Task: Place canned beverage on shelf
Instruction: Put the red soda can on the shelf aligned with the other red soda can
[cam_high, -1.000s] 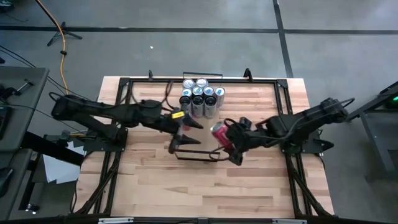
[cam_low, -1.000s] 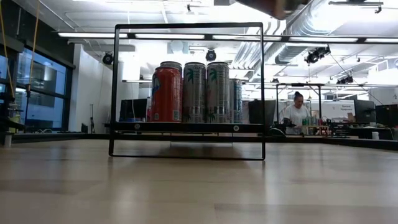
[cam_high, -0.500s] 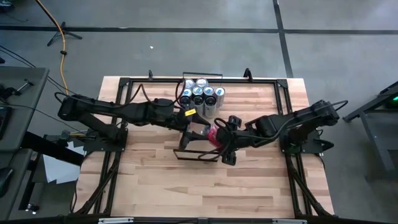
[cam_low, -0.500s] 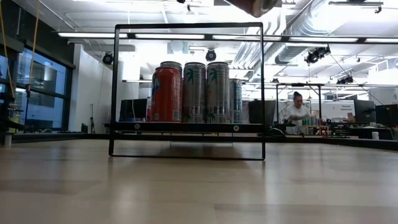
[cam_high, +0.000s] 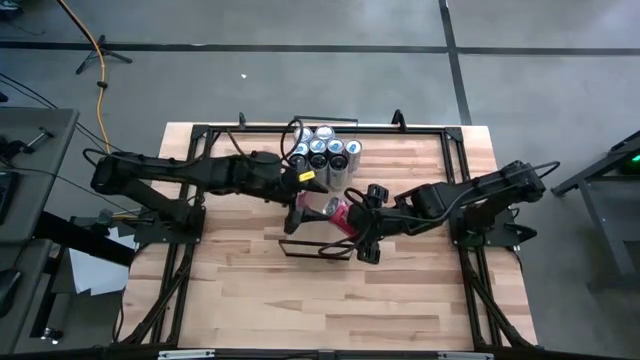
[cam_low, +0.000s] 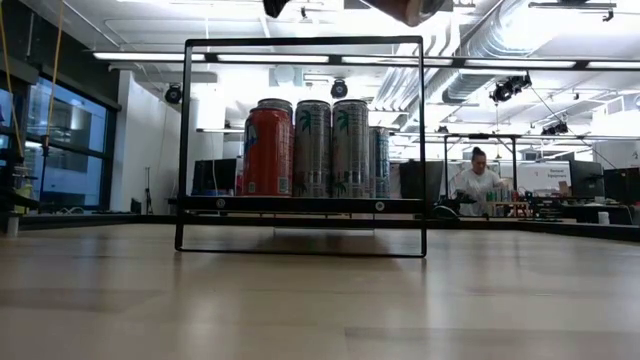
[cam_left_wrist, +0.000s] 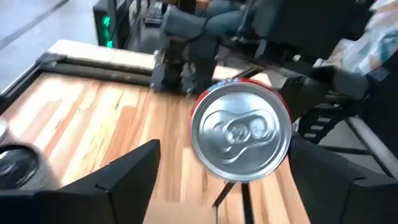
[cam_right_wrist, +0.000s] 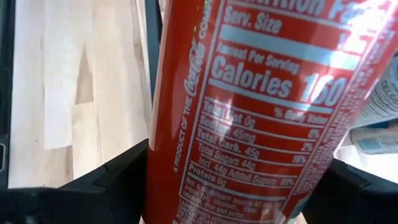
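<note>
Clearly, the red can (cam_high: 338, 213) is gripped across its body by the right gripper (cam_high: 357, 222) above the shelf (cam_high: 320, 252) — lying near level, its top turned toward the left gripper (cam_high: 302, 211), whose fingers are spread wide, apart from it.

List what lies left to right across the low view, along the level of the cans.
Black frame's left post → red can → two palm-printed silver cans → black frame's right post → person in the room behind.
</note>
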